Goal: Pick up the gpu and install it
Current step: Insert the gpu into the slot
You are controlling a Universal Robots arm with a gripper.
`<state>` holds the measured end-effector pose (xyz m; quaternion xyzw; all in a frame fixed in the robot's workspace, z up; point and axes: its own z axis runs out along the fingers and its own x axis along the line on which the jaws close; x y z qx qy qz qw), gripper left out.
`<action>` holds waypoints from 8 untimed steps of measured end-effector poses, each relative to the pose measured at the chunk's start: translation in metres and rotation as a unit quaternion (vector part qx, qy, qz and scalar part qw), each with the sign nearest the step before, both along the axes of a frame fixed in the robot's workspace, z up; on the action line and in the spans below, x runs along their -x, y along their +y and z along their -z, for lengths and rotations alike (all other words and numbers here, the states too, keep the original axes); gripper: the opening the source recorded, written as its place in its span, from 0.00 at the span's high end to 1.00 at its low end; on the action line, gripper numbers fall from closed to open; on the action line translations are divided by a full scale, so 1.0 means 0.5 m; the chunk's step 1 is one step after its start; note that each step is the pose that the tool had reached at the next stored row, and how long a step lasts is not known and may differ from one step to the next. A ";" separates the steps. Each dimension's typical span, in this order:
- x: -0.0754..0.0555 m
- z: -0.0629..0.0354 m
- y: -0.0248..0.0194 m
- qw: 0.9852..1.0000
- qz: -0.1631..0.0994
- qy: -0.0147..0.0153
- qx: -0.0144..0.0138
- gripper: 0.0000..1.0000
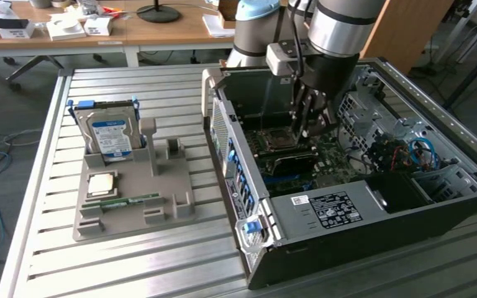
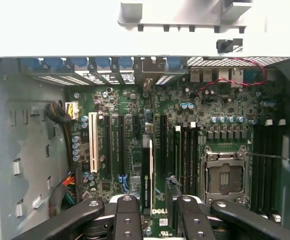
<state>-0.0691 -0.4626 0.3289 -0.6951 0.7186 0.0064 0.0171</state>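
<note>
While our gripper point(image 1: 307, 133) hangs inside the open computer case point(image 1: 404, 205), we see its fingers point(image 2: 127, 220) part open over the gpu point(image 2: 146, 172), a thin dark card. It stands upright just over the motherboard point(image 2: 135, 130), beside the black expansion slots point(image 2: 116, 145). Well apart, the hard drive point(image 1: 110, 136) sits in the grey holder point(image 1: 131, 198).

Ribbed bare-metal table point(image 1: 48, 186), matt grey plastic holder point(image 1: 131, 214)
</note>
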 end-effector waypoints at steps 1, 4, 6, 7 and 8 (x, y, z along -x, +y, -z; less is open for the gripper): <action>0.000 -0.004 0.0000 1.000 0.000 0.000 0.000 0.66; 0.000 -0.015 0.0000 1.000 0.000 0.000 0.000 0.66; 0.000 -0.018 0.0000 1.000 0.000 0.000 0.000 0.66; 0.000 -0.018 0.0000 1.000 0.000 0.000 0.000 0.66; 0.000 -0.018 0.0000 1.000 0.000 0.000 0.000 0.66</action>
